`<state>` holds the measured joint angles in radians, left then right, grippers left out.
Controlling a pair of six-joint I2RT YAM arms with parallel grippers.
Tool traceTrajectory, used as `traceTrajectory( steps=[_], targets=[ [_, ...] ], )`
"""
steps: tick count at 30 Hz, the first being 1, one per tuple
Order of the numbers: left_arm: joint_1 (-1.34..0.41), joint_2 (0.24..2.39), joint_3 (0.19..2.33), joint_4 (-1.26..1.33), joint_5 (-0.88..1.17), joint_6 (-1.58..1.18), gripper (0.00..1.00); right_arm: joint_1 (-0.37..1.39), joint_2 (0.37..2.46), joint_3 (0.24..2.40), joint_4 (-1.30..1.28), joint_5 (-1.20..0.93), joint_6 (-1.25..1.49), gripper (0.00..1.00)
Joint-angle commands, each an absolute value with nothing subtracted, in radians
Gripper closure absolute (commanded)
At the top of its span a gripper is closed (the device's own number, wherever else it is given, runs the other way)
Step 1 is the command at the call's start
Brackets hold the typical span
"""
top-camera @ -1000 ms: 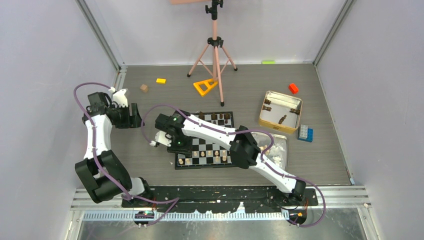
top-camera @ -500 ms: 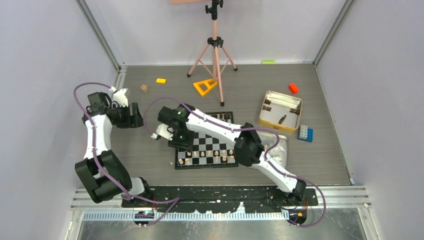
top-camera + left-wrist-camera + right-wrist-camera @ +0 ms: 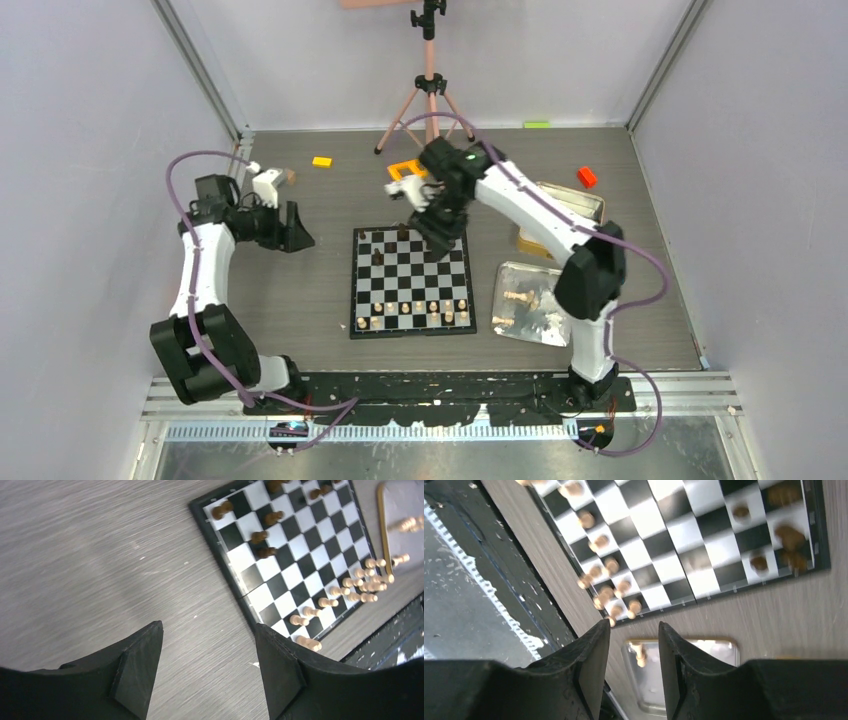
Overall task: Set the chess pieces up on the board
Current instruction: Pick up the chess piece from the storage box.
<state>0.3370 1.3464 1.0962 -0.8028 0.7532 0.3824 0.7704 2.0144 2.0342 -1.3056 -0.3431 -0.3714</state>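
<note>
looking down from the top external view first: the board (image 3: 410, 283) lay flat on the counter (image 3: 300, 310), ahead of the arm bases. light chess pieces (image 3: 412, 308) stood along its two near rows. a few dark chess pieces (image 3: 378, 255) stood by its far left corner. the right claw (image 3: 438, 240) hung over the far right part of the board; its opening could not be read from this angle. the left claw (image 3: 298, 235) sat over bare counter, left of the board's far edge and apart from it. a silver tray (image 3: 535, 275) lay just right of the board with more light pieces in it. a gold-rimmed tin (image 3: 588, 203) beyond the tray was partly covered by the right arm.

left wrist view: the fingers (image 3: 137, 670) were spread wide. only bare counter showed between them, nothing gripped. the board filled the upper right of the frame. several dark pieces stood near one corner, and the light ones were crowded along the opposite edge, next to the tray.

right wrist view: the fingers (image 3: 591, 665) stood a narrow gap apart with nothing between them. through the gap showed the counter and the tray's rim, with one light piece lying inside. the board lay above them in the frame, light pieces at its left, dark ones blurred at its right edge.
</note>
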Motion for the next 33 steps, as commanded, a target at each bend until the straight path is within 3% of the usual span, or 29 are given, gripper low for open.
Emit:
traceTrajectory(
  steps=[1,12,33],
  targets=[
    [0.214,1.34,1.12,-0.825,0.812,0.447,0.3,0.621,1.823,1.779,-1.243,-0.347,-0.354,0.53],
    [0.025,1.376,1.164,-0.794,0.784,0.421,0.3,0.301,1.57,1.23,-1.09,-0.229,-0.404,0.54],
    [0.009,1.373,1.14,-0.769,0.748,0.399,0.3,0.244,1.477,0.922,-0.883,-0.198,-0.424,0.57]
  ],
)
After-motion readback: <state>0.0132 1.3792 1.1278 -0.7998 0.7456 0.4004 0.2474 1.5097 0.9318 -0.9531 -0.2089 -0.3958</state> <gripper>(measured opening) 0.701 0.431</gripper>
